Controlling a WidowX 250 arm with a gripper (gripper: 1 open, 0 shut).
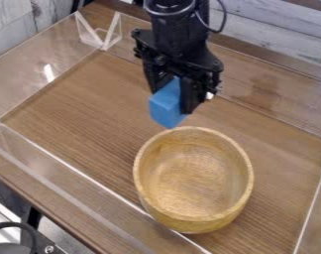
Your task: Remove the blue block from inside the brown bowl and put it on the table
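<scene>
Black jaws (pixel 174 102) point down, clamped on blue block (pixel 167 103), held in air above table (pixel 84 104), just beyond far rim of brown bowl (pixel 194 183). Bowl sits w/ nothing inside, near front-right.

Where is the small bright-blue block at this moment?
The small bright-blue block hangs clamped in the black claw, above the dark wood-grain table, just up-left of the empty round light-brown wooden bowl and outside its rim.
</scene>
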